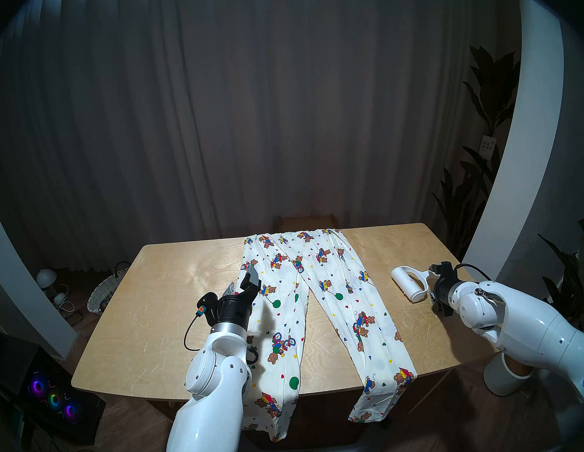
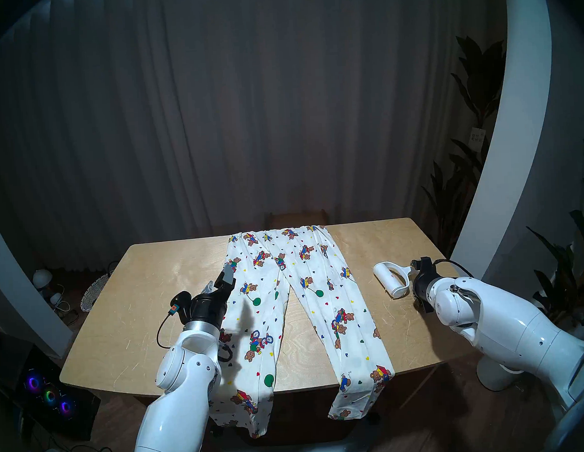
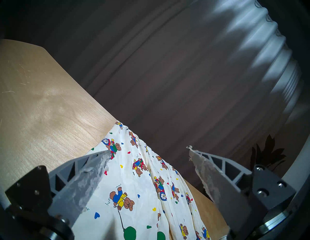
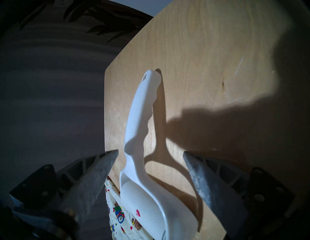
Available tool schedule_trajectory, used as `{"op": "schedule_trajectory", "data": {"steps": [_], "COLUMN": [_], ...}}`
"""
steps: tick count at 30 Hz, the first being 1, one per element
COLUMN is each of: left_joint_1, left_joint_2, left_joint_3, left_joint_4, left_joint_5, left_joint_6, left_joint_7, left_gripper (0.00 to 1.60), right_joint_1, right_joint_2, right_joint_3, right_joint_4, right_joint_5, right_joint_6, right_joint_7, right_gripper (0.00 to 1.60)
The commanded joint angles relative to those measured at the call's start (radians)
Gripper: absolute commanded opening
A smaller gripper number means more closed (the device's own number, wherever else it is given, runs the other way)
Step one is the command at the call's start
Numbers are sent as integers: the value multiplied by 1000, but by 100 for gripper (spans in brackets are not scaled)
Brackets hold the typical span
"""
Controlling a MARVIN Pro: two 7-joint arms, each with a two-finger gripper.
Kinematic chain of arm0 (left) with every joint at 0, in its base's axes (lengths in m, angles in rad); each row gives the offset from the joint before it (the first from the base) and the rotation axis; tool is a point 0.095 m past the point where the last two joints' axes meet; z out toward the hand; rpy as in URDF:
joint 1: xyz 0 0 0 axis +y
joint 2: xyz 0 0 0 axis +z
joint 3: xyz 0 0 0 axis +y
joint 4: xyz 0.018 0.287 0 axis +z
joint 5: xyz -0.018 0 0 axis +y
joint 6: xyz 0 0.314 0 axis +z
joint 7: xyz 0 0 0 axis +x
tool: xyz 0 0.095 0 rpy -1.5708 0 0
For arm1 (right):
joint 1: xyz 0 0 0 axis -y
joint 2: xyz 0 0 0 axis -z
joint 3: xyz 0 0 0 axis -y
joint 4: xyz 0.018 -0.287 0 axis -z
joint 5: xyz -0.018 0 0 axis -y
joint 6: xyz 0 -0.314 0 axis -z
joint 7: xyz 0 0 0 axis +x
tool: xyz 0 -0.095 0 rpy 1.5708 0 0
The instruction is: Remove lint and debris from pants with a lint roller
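At the far left, on the floor beside the table, you see a white woven basket tilted on its side; what it holds cannot be made out.

Moving right, you find the left gripper hovering above the left edge of the cream-white cloth pants printed with brown teddy bears, coloured hearts and green balloons. In the left wrist view its two grey fingers stand spread wide with nothing between them, the printed cloth lying below the gap.

The pants lie flat across the middle of the light wooden table, waistband at the far edge, the two legs splayed toward you and hanging over the near edge.

Further right, the small all-white plastic lint roller rests on the bare wood just beside the right leg of the pants, its fat roll toward the pants and its handle toward the right gripper. In the right wrist view you see the right gripper's fingers spread apart on either side of the roller's frame, not touching it; the tapered handle lies free on the table.
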Motion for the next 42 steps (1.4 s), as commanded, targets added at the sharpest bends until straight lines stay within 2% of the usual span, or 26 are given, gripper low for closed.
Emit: {"op": "schedule_trajectory", "data": {"steps": [1, 5, 10, 20, 31, 42], "left_joint_1": [-5, -6, -10, -47, -59, -52], "left_joint_2": [2, 4, 3, 34, 79, 132], "left_joint_3": [2, 4, 8, 11, -31, -78], "left_joint_4": [-18, -15, -16, -8, -5, -9], "left_joint_5": [-5, -5, -5, 38, 70, 96], "left_joint_6": [-6, -5, -1, 13, 26, 55], "left_joint_7": [-18, -15, -8, 12, 30, 35], "left_gripper": [160, 160, 160, 160, 160, 160], "right_joint_1": [-102, -74, 13, 123, 212, 323], "right_joint_2": [109, 155, 208, 206, 129, -7], "right_joint_3": [50, 48, 37, 25, -23, -112], "right_joint_4": [-106, -159, -218, -241, -211, -134], "right_joint_5": [-71, -175, -319, -554, -772, -1031], "right_joint_6": [-81, -110, -79, 38, 162, 267], "right_joint_7": [51, 79, 107, 121, 126, 93], "right_gripper": [160, 160, 160, 160, 160, 160]}}
